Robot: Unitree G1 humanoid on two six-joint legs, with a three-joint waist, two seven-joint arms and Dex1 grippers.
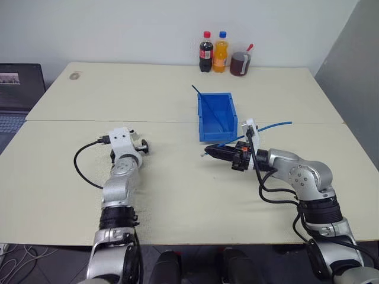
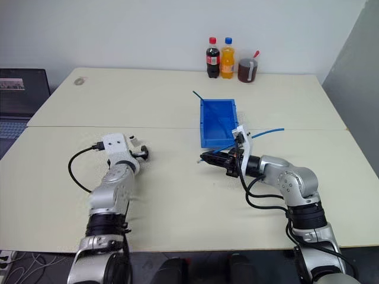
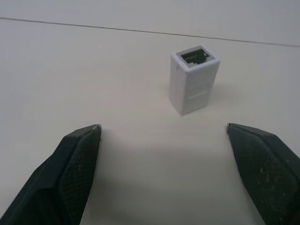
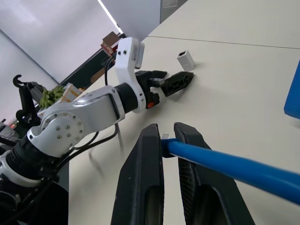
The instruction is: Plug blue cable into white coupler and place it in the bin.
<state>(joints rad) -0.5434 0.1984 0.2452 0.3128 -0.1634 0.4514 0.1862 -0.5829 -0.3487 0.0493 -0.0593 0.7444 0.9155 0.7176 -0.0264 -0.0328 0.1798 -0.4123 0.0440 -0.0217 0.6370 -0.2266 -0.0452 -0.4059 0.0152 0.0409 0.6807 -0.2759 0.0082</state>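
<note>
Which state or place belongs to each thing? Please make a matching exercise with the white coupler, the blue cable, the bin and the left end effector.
Things:
1. white coupler
2. blue cable
3. bin
4. left end effector

States or places:
A. clamped between the fingers of the right end effector
B. open, fingers spread short of the coupler, not touching it
C. standing upright on the table, socket facing up
D. on the table ahead of the right end effector, with a thin dark blue strand leaning in it

Pairs: 1-C, 2-A, 3-D, 4-B
</note>
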